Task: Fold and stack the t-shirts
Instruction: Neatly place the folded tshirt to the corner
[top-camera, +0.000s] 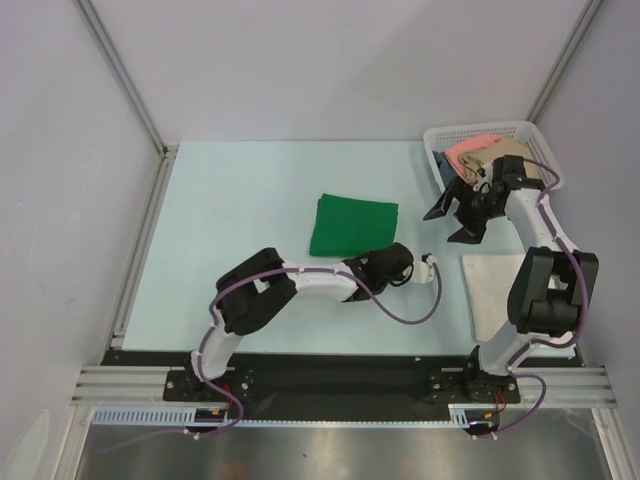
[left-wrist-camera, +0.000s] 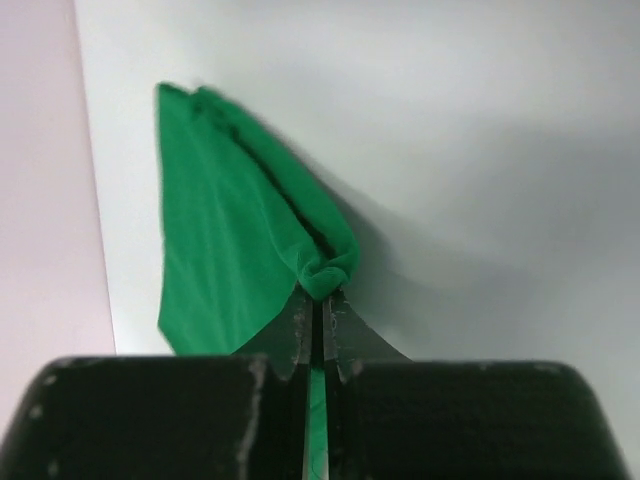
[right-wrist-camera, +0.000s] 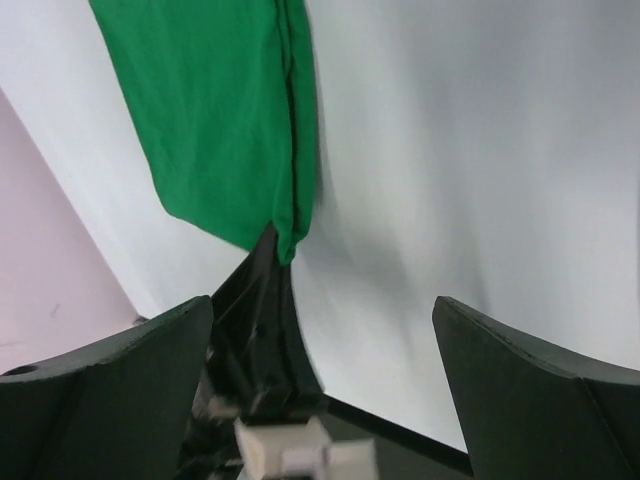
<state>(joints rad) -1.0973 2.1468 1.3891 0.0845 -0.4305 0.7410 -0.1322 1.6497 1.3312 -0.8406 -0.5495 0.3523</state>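
Left gripper (left-wrist-camera: 318, 300) is pinched tight on a corner of the green shirt (left-wrist-camera: 225, 240). Right gripper (top-camera: 452, 222) hangs spread wide beside the basket (top-camera: 436, 139), empty.

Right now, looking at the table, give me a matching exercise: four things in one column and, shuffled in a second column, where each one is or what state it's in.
Things
1. green t-shirt
2. cream-white t-shirt
3. salmon-pink t-shirt
4. right gripper

Place or state
A. in the white basket
B. open, holding nothing
C. pinched by the left gripper
D. flat at the right near edge of the table

Pairs: 1-C, 2-D, 3-A, 4-B.
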